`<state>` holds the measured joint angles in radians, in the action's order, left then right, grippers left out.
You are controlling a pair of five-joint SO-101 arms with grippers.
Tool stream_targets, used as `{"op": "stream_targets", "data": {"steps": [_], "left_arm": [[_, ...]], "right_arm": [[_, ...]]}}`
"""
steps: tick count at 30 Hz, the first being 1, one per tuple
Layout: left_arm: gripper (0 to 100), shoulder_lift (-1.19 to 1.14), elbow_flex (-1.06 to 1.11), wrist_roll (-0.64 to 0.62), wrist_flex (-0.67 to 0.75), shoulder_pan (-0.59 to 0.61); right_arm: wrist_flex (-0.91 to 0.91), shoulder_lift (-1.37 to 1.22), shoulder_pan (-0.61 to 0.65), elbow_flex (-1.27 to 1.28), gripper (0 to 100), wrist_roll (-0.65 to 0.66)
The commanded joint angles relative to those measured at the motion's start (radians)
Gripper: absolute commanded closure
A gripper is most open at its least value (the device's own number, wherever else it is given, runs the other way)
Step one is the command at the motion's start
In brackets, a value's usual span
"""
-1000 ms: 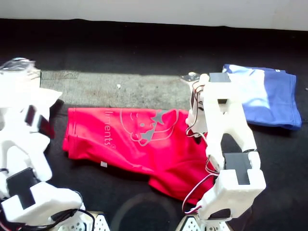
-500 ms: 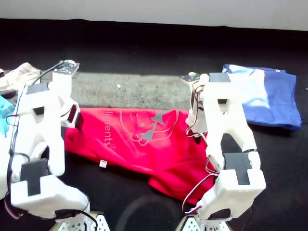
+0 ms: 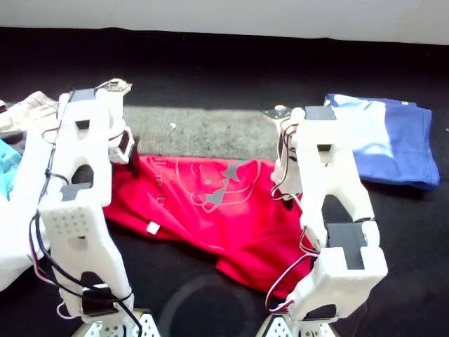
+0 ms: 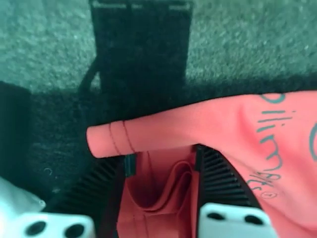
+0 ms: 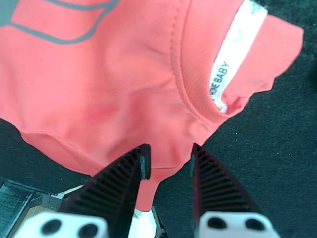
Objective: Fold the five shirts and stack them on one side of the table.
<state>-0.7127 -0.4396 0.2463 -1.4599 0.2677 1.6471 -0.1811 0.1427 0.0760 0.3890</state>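
A red shirt with a grey print lies spread across the middle of the table. My left gripper is at its left end, part open around a bunch of red fabric that fills the gap between the fingers, and a sleeve drapes past the tips. At the shirt's right edge is my right gripper. It stands slightly open over the hem, beside the collar and its white label. A folded blue shirt lies at the back right.
A patch of sunlight lies behind the red shirt on the dark table. A cream garment and a teal one are heaped at the left edge. Both arm bases stand at the front edge.
The left arm swung in from the far left to the red shirt's left end and came down on it, rumpling the fabric there. The right arm stayed still.
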Motion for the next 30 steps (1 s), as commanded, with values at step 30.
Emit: {"op": "stream_targets", "data": {"steps": [30], "left_arm": [[79, 0.588, 0.74, 0.479, 0.103, 0.24]], "right_arm": [[0.005, 0.002, 0.096, -0.044, 86.1, -0.003]]}}
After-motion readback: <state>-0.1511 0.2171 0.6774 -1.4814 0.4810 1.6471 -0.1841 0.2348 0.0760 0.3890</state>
